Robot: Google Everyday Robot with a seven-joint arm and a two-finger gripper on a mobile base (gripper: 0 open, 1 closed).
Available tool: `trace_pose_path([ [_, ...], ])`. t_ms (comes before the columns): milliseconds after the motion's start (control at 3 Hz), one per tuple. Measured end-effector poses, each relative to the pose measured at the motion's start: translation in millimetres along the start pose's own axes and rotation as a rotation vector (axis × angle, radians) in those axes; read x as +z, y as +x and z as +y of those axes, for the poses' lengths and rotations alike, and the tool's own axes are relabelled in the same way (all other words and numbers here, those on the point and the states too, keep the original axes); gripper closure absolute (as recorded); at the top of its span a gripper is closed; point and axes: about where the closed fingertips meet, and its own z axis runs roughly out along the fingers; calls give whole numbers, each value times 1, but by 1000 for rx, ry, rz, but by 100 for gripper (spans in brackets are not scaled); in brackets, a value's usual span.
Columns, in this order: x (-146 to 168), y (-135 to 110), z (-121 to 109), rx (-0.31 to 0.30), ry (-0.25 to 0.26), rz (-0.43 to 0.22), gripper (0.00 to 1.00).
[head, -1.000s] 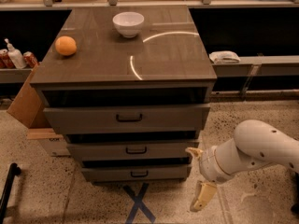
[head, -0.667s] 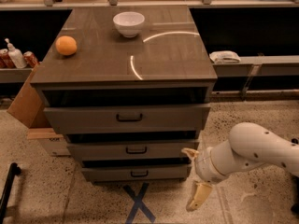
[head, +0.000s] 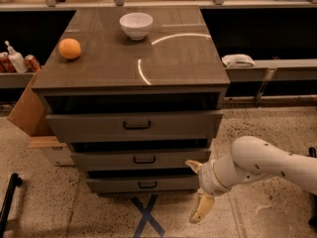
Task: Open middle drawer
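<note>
The grey-brown cabinet has three drawers stacked on its front. The middle drawer (head: 109, 160) is wide and shallow, with a small black bar handle (head: 144, 159) at its centre, and its front sits nearly flush. My gripper (head: 191, 191) is on the white arm at the lower right, low to the floor. It is just right of the cabinet's bottom corner, below and to the right of the handle. Its two cream fingers (head: 202, 208) are spread apart and hold nothing. It touches no drawer.
The taller top drawer (head: 89, 127) and the bottom drawer (head: 114, 185) flank the middle one. An orange (head: 70, 48) and a white bowl (head: 135, 25) sit on the cabinet top. A cardboard box (head: 27, 110) leans at the left. A blue tape X (head: 147, 217) marks the floor.
My arm and gripper have shifted a little to the left, closer to the cabinet's lower right corner. The drawers have not moved.
</note>
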Motion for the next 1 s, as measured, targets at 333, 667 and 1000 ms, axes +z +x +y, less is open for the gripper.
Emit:
trace_pose_path([
  [333, 20, 8, -12, -20, 7, 25, 0],
  [667, 51, 23, -46, -64, 49, 75, 0],
  [1000, 69, 28, -73, -92, 108, 104, 0],
])
